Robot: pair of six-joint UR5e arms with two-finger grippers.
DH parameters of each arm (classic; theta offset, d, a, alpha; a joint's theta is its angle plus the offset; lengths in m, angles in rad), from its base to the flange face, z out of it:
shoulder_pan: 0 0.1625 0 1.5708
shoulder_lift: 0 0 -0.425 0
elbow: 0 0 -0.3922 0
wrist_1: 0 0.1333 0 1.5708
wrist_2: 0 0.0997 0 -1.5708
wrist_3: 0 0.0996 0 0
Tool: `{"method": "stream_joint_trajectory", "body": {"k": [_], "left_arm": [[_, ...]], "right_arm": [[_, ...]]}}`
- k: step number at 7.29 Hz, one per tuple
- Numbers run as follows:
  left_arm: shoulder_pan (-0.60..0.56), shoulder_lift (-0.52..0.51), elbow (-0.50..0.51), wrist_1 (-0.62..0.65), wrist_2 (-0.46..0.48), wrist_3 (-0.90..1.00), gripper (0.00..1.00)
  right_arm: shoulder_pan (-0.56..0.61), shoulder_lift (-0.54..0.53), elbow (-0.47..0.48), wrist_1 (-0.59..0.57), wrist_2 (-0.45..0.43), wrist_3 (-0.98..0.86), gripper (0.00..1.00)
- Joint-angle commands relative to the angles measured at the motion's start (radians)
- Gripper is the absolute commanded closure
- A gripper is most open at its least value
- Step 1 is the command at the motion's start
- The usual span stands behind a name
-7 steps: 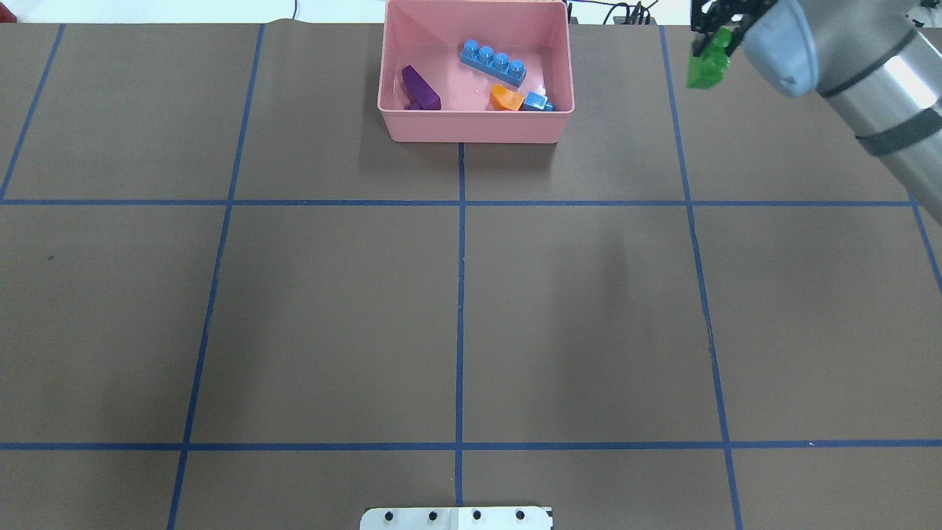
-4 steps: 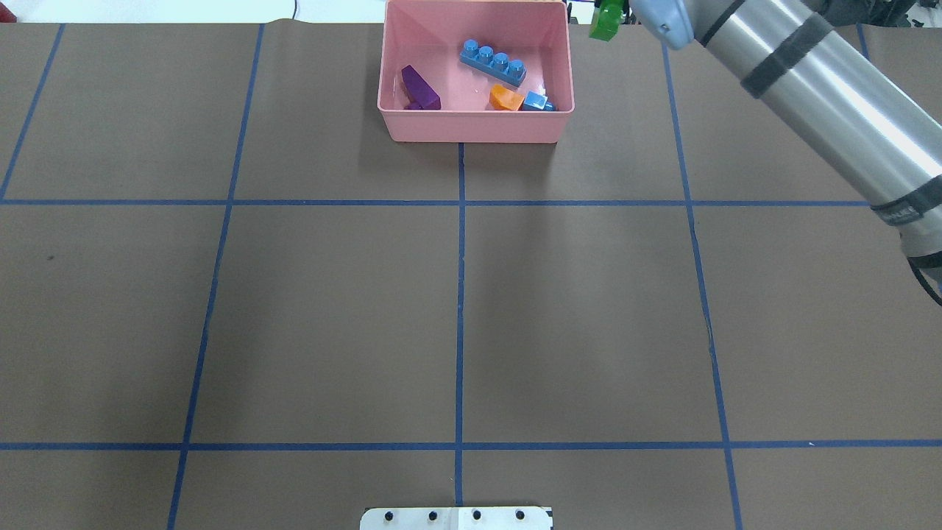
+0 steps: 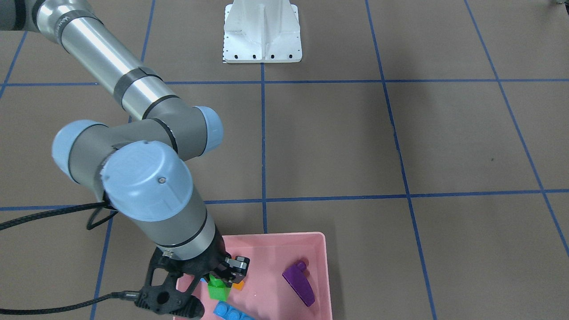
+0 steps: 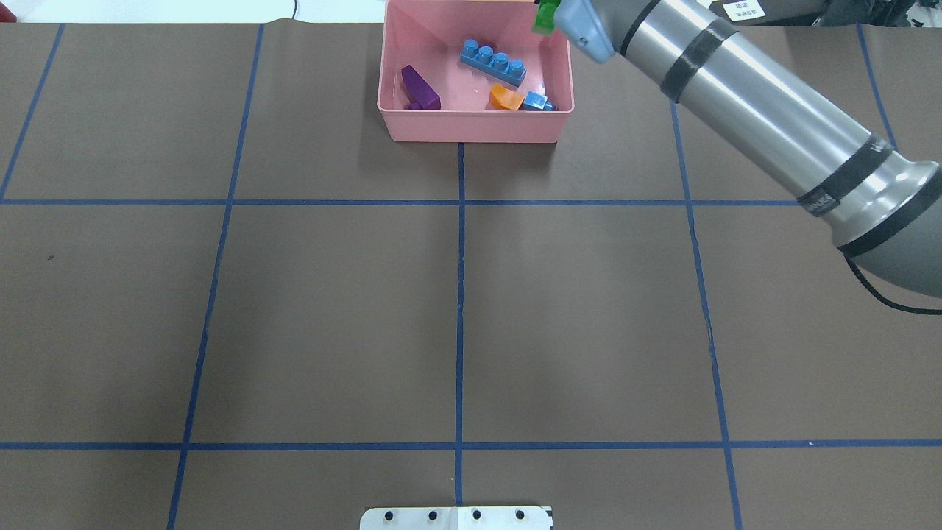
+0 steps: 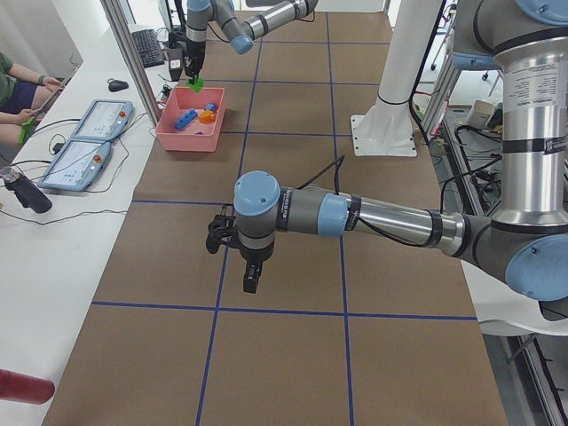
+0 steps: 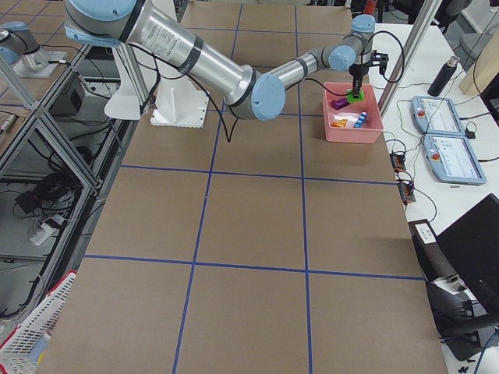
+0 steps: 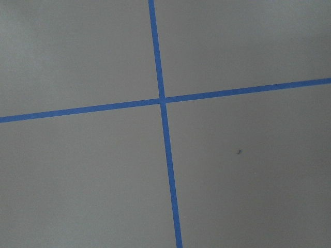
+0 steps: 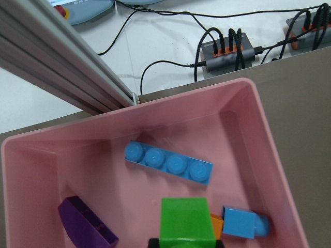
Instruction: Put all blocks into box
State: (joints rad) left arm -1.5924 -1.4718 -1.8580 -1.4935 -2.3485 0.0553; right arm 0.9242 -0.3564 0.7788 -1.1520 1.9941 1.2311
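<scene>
Overhead exterior view: right gripper pinches the green block above the box, near its right wall. Released here, it may, I think, strike the orange block and bounce out. Box holds the bar, purple wedge, orange block, blue cube. Left gripper hangs well apart over the table; spread or not, I cannot tell.

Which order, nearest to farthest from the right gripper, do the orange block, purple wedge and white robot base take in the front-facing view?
1. Orange block, beside the right gripper and its green block, in the box.
2. Purple wedge, across the box.
3. White robot base, at the view's top.
</scene>
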Motion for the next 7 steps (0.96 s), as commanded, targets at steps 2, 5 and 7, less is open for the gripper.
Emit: {"method": "stream_joint_trajectory", "body": {"k": [2, 5, 7], "left_arm": [[0.0, -0.002, 0.005, -0.001, 0.0, 0.0, 0.0], [0.0, -0.002, 0.006, -0.001, 0.0, 0.0, 0.0], [0.0, 0.004, 0.02, -0.001, 0.003, 0.012, 0.0]], "right_arm": [[-0.05, 0.045, -0.064, 0.051, -0.04, 0.044, 0.02], [-0.047, 0.045, -0.062, -0.011, -0.029, 0.001, 0.01], [0.01, 0.034, -0.003, -0.152, 0.049, -0.123, 0.01]]}}
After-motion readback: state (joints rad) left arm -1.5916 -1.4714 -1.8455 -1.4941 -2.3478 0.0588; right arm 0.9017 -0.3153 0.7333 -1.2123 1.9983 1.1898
